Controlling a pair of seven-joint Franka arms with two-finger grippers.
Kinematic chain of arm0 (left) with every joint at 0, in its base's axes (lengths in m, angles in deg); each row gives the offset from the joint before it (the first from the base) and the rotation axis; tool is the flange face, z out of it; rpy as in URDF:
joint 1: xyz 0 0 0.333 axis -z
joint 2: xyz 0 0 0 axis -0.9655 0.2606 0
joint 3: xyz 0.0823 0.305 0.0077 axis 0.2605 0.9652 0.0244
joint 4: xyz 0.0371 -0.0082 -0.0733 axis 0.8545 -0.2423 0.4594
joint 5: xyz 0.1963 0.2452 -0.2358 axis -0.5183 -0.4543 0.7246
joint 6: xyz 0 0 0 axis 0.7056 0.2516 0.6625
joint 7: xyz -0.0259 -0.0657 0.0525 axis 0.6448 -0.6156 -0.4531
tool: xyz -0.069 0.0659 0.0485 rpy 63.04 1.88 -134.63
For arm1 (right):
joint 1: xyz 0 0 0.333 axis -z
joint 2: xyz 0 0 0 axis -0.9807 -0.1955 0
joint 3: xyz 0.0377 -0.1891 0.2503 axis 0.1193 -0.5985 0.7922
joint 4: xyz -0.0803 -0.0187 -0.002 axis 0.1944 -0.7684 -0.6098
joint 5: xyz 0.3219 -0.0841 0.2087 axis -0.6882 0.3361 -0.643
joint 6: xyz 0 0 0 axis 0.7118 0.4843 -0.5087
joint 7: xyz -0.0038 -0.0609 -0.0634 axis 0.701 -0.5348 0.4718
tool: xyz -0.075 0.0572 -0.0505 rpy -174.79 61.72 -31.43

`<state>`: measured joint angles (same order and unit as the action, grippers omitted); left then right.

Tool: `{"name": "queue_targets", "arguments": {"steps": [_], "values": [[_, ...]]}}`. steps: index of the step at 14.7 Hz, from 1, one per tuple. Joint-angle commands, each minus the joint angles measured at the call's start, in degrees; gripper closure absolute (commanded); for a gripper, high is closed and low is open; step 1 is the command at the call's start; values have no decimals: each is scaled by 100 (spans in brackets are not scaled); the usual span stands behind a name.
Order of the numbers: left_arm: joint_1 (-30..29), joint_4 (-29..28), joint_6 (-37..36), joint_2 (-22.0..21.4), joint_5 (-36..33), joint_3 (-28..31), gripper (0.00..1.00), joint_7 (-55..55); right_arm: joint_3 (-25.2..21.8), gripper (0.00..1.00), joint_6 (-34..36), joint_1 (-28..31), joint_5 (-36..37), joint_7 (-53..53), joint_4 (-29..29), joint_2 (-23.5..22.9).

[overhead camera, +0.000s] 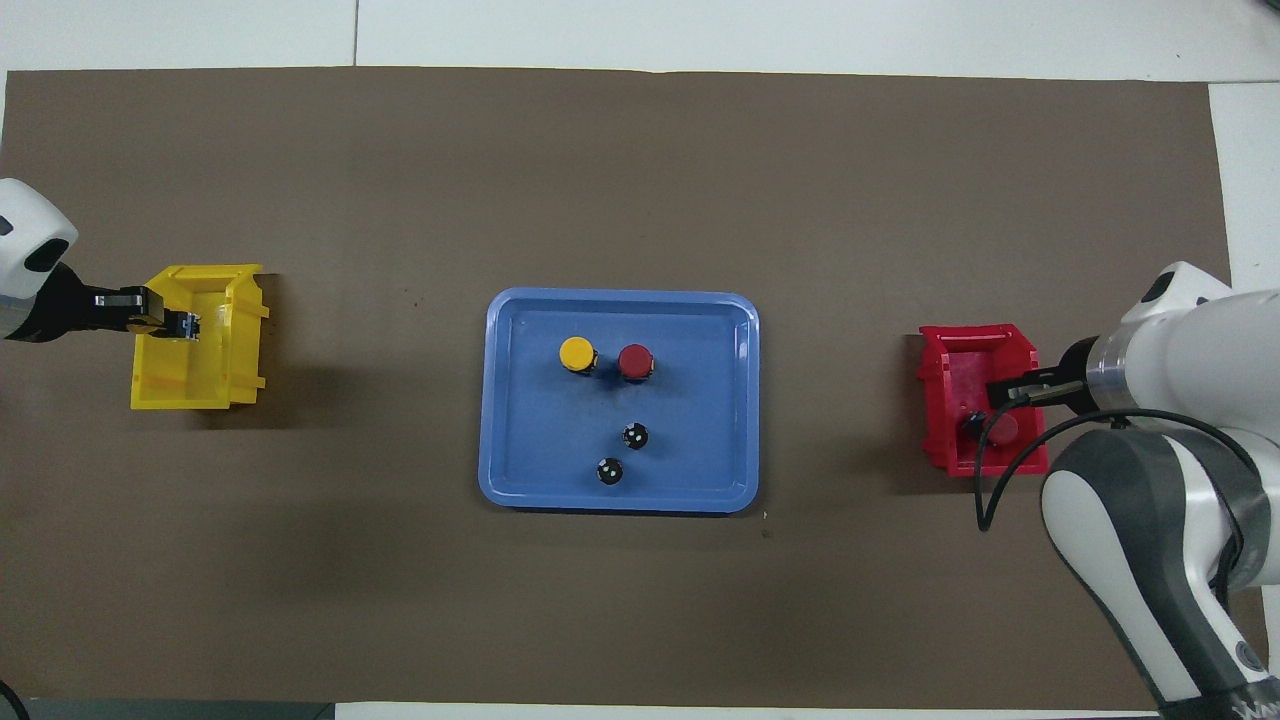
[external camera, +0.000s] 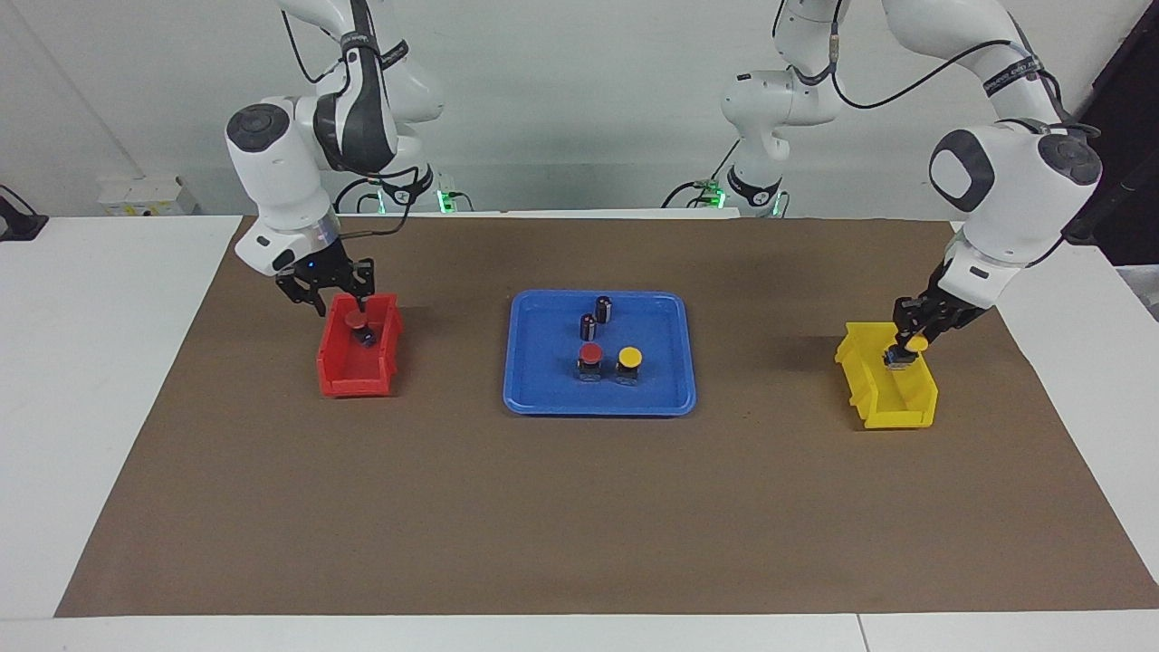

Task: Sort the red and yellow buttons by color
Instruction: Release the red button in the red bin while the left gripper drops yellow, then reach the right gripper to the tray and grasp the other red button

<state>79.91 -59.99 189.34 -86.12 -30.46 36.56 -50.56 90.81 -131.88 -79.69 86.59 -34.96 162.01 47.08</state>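
Facing view: right pincer (external camera: pixel 342 306), open, hangs over a red button (external camera: pixel 360 321) lying in the red bin (external camera: pixel 337 369); left pincer (external camera: pixel 908 349) grips a yellow button (external camera: pixel 917 344) above the yellow bin (external camera: pixel 871 388); two buttons wait on the tray (external camera: pixel 541 380).

Even bright room light from overhead, no glare. Soft short shadows: one on the mat (external camera: pixel 579 507) just beside the yellow bin (external camera: pixel 892 389) under the left gripper (external camera: pixel 908 341), one beside the red bin (external camera: pixel 355 367) below the right gripper (external camera: pixel 328 294). Both views sharp, no edge warp.
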Motion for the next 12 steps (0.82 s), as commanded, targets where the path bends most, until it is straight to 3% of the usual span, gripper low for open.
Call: {"name": "queue_targets", "arguments": {"steps": [1,5,8,10,11,12], "values": [[-27,-549,540,-81,-5,12,99,-250,83,31,517,-954,-71,-1495,-1349,-752],[-106,-900,761,-72,-5,12,99,-348,83,24,360,-1983,-36,-3211,-2536,-1744],[-115,-1121,936,-133,-23,20,99,-462,83,17,-430,-2574,26,-4128,-2522,-2150],[-115,-1270,1077,-116,-23,21,98,-463,74,17,-581,-2898,192,-4304,-2538,-2448],[-115,-1323,1208,-107,-23,21,89,-463,83,17,-703,-2996,471,-4514,-2530,-2615],[-115,-1306,1209,-107,-23,21,63,-471,83,17,-852,-3031,613,-4708,-2495,-2730]]}}
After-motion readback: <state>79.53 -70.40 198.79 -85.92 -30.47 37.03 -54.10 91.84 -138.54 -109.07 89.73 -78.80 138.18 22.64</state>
